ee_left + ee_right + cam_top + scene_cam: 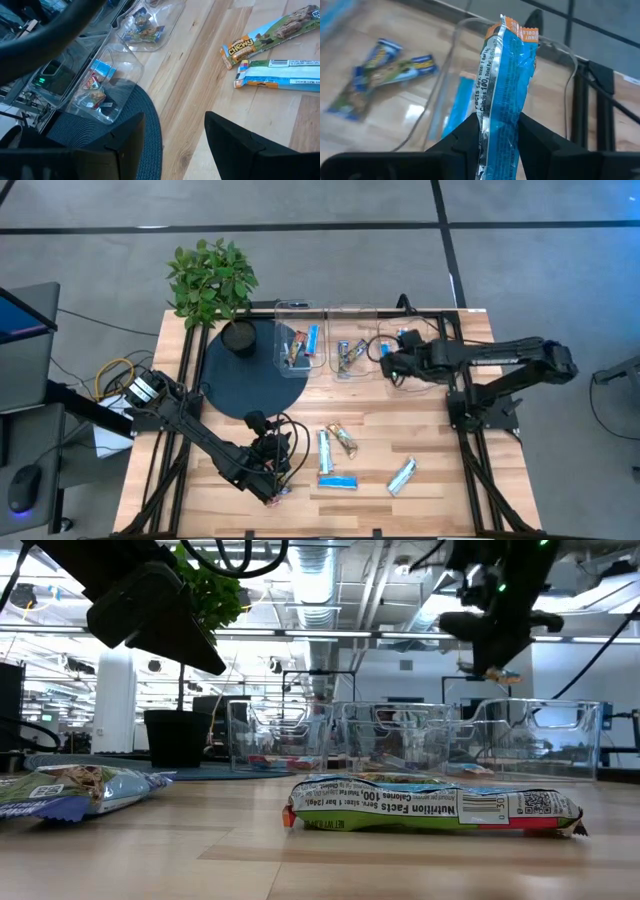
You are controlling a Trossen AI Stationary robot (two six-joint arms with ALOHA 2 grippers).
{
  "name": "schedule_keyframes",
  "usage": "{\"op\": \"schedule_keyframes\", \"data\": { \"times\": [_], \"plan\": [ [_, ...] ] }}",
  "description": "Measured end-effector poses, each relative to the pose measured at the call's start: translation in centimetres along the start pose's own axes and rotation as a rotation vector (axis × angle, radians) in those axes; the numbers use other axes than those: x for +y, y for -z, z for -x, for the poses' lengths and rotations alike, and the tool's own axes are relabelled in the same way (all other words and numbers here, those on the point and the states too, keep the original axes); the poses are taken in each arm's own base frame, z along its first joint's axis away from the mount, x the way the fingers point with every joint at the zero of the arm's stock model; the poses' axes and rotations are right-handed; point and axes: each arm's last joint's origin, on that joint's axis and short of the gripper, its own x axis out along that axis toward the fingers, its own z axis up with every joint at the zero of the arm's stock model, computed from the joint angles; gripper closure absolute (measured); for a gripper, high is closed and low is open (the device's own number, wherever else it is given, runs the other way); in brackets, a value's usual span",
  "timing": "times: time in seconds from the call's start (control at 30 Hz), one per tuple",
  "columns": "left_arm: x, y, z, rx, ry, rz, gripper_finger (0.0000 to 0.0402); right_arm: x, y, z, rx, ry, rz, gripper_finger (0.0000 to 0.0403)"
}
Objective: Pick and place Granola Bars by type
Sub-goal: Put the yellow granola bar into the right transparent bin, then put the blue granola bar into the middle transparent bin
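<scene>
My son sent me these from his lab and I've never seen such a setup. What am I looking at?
Two robot arms work at a wooden table, sorting granola bars into clear tubs. One picture looks down from above, one looks level across the tabletop, and two come from cameras on the wrists. The right gripper, over the tubs, pinches a blue-wrapped bar. The left gripper is open and empty above the table. Loose bars lie on the wood, beside a dark round mat and a potted plant.

Three tubs (pixel 345 340) stand in a row at the far edge of the worktop (pixel 430 500), with bars inside. A plant (pixel 212 285) stands to their left on a round mat (pixel 240 385). Five loose bars (pixel 340 455) lie near the front. The right pincer (pixel 392 362) holds a bar (pixel 502 95) over the right tub.
</scene>
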Motion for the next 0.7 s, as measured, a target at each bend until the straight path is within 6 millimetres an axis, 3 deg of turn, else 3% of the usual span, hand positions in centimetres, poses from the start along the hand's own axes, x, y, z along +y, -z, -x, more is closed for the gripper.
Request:
{"op": "schedule_keyframes", "data": {
  "times": [0.4,0.7],
  "plan": [
    [0.0,0.0,0.0,0.0,0.002,0.002,0.02,2.1,-0.9,-5.6,0.158,0.073,0.076,0.029],
    [0.0,0.0,0.0,0.0,0.002,0.001,0.02,2.4,-0.8,-6.7,0.181,0.104,0.088,0.0195]
  ]
}}
